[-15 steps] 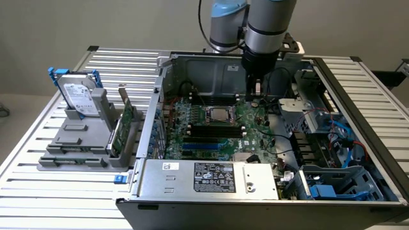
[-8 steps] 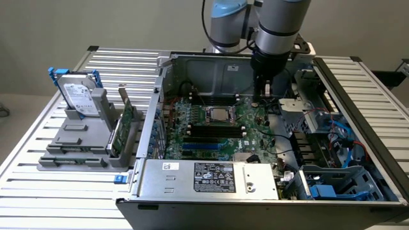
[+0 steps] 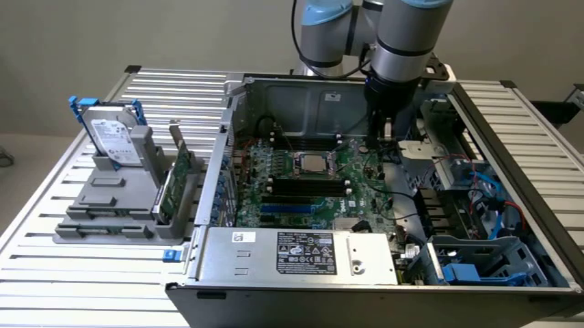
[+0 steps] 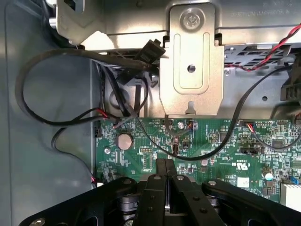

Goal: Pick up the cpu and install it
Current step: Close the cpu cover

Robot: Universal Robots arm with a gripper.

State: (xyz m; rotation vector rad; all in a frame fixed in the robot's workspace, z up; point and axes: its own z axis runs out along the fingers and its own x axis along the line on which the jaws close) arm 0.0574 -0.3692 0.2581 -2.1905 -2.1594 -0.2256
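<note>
Closed hand (image 4: pixel 165 165) points straight down over the motherboard (image 4: pixel 211 146).

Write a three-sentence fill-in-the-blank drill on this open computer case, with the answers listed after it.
The arm's jaws are ____, gripping nothing.
The chip lies on the ____ board inside the case.
The hard drive stands outside the case in a ____ bracket.
Missing words: shut, green, blue.
</note>
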